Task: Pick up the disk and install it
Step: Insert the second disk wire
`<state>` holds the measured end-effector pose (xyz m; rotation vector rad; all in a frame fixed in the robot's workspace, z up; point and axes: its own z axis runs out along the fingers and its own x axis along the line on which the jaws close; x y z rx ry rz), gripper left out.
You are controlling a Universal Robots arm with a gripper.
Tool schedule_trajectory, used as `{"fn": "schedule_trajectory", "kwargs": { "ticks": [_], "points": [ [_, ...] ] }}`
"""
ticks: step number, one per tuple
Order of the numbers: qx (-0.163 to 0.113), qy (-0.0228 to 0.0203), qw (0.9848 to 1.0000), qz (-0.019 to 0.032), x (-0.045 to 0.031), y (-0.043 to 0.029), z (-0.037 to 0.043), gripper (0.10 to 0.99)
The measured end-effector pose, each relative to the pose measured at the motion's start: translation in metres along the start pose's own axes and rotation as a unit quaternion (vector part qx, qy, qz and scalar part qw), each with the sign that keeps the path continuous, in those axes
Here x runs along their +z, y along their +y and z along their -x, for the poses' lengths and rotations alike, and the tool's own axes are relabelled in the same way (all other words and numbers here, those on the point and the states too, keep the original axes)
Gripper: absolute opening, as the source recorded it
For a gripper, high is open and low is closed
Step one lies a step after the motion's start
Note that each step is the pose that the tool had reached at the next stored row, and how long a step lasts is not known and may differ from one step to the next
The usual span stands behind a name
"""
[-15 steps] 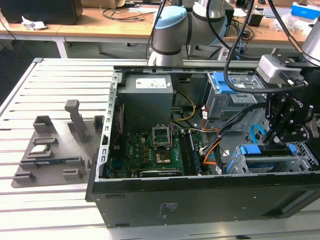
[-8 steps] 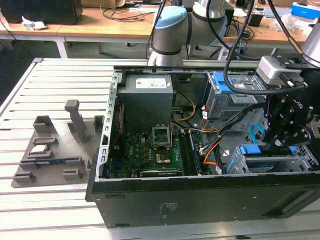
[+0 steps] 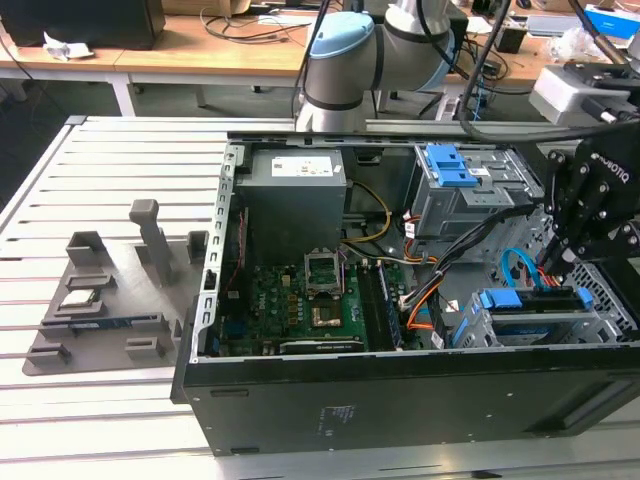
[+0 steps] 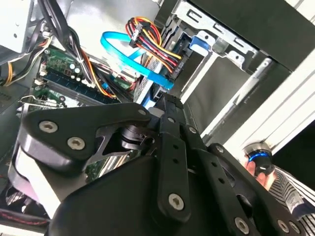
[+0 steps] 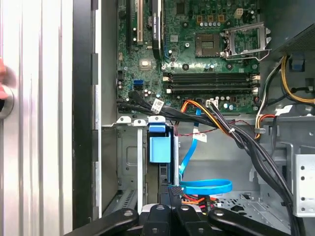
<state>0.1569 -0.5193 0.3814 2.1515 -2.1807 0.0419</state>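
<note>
1. Black linkage of the hand [image 4: 170,105] fills the lower part of the second wrist view; its fingers run close together toward a blue data cable [image 4: 133,59] and a bundle of red, yellow and black wires [image 4: 157,46].
2. The hand grips nothing in these pictures.
3. At the bottom centre of the first wrist view the hand [image 5: 170,189] points at the drive cage, where the disk [image 5: 160,147] sits upright in its slot, blue carrier end showing.
4. At the lower right of the exterior view the disk [image 3: 530,300] lies in the metal cage [image 3: 500,330], blue frame along its upper edge, and the hand [image 3: 555,265] hangs just above and beside it.
5. An open computer case [image 3: 400,300] lies on its side on the slatted tabletop [image 3: 90,430], with the green motherboard [image 3: 300,300] in its middle.
6. A grey fixture tray [image 3: 110,300] stands at the left of the exterior view, well apart from the hand.
7. At the lower right of the second wrist view, a person's hand [image 4: 261,169] touches a blue-ringed button [image 4: 258,156].
</note>
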Motion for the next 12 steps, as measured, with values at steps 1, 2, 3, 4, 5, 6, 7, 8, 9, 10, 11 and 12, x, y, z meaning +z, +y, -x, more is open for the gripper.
{"fn": "schedule_trajectory", "kwargs": {
  "ticks": [1, 2, 3, 4, 5, 6, 7, 8, 9, 10, 11, 12],
  "points": [
    [0.0, -0.0001, 1.0, -0.0001, -0.0065, 0.0002, -0.0004, 0.106],
    [0.0, -0.0002, 1.0, -0.0001, -0.008, 0.0003, -0.0005, 0.106],
    [0.0, -0.0003, 1.0, -0.0001, -0.0081, 0.0003, -0.0005, 0.106],
    [0.0, -0.0001, 1.0, -0.0001, -0.0082, 0.0003, -0.0005, 0.106],
    [0.0, -0.0001, 1.0, -0.0001, -0.0082, 0.0003, -0.0005, 0.106],
    [0.0, -0.0001, 1.0, -0.0002, -0.0082, 0.0003, -0.0005, 0.106],
    [0.0, -0.0001, 1.0, -0.0002, -0.0083, 0.0003, -0.0005, 0.106],
    [0.0, -0.0001, 1.0, -0.0001, -0.0083, 0.0003, -0.0005, 0.106],
    [0.0, -0.0001, 1.0, -0.0002, -0.0083, 0.0003, -0.0005, 0.106],
    [0.0, -0.0001, 1.0, -0.0001, -0.0083, 0.0003, -0.0005, 0.106],
    [0.0, -0.0001, 1.0, -0.0001, -0.0083, 0.0003, -0.0005, 0.106],
    [0.0, -0.0001, 1.0, -0.0001, -0.0084, 0.0003, -0.0005, 0.106]
  ]
}}
